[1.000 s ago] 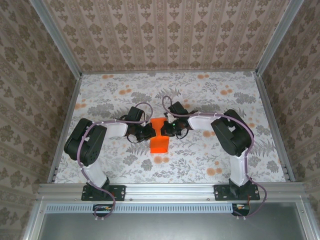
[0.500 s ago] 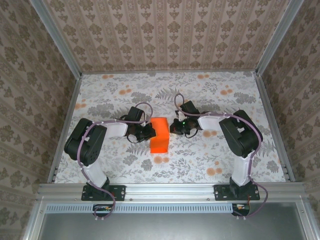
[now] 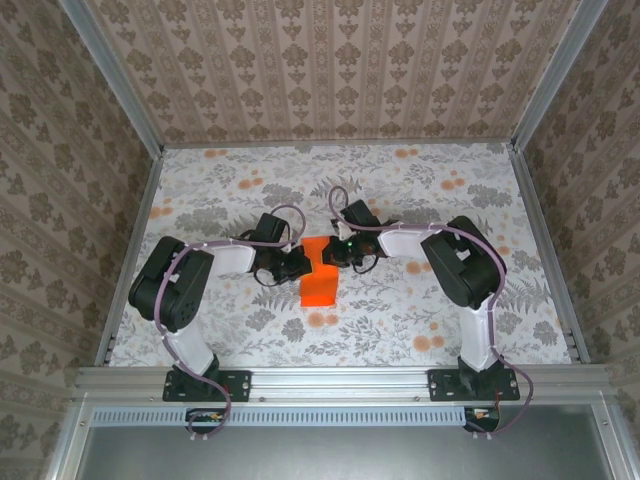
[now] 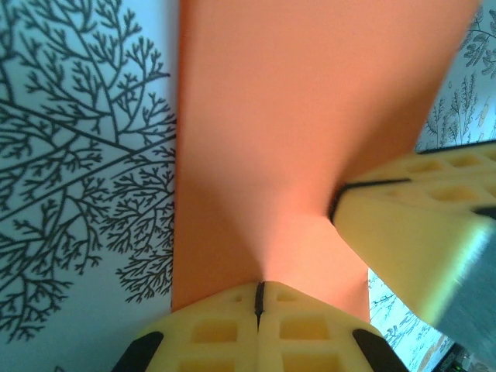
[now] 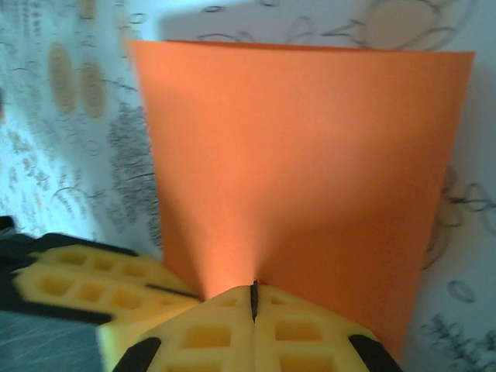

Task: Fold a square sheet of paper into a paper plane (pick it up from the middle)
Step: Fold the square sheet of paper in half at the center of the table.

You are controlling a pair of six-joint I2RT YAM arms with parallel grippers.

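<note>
Paper point(image 3: 318, 288) sits mid-bench point(image 3: 430, 200) between my two arms, folded to a rectangle. Left tool point(image 3: 303, 262) is pressed on its far half from the left, and right tool point(image 3: 333, 255) is sliding shut over it from the right. In both wrist views the yellow pads point(image 4: 225, 329) are pressed together with orange sheet under their tips. My read is that I'm holding the paper down with the left and rubbing the fold flat with the right. In the way: the tools crowd each other, almost touching. Cables point(image 3: 285, 212) loop just behind. Pale orange blotches point(image 3: 322, 320) lie near the paper's near edge and are easy to confuse with it.
</note>
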